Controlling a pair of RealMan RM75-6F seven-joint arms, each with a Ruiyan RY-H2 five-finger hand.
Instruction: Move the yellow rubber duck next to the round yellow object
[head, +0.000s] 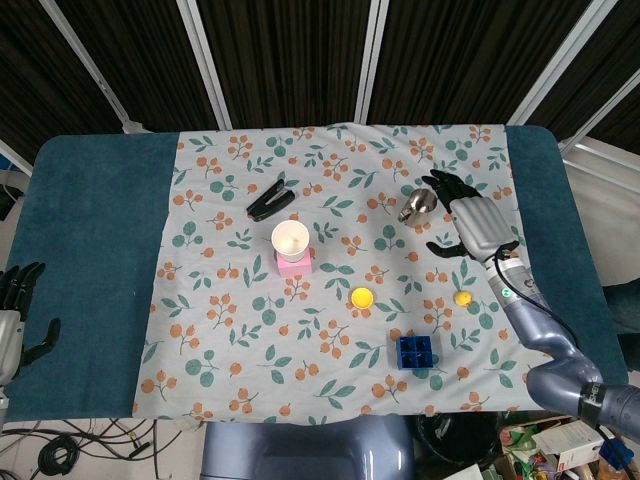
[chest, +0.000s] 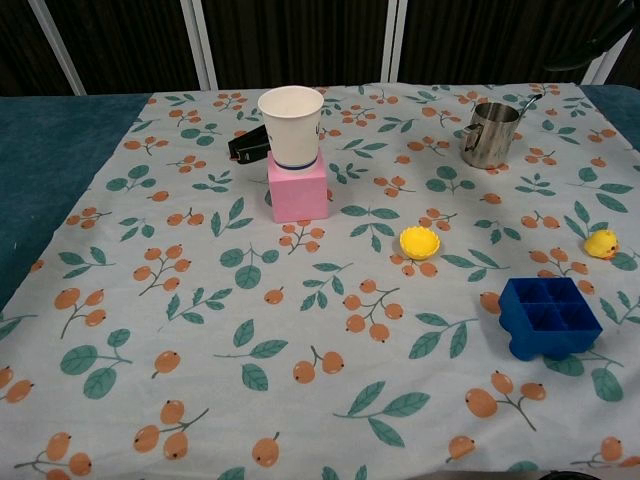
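2 robot hands show: the right robot hand, fingers spread and holding nothing, hovers just far of the yellow rubber duck; the left robot hand, also empty, is held well apart. The round yellow object lies left of the duck, the blue tray nearer.

Right hand raised over the far right part of the table, fingers spread, holding nothing (arm reaching in from the near right corner). Left hand raised off the table's left edge, fingers apart, empty.
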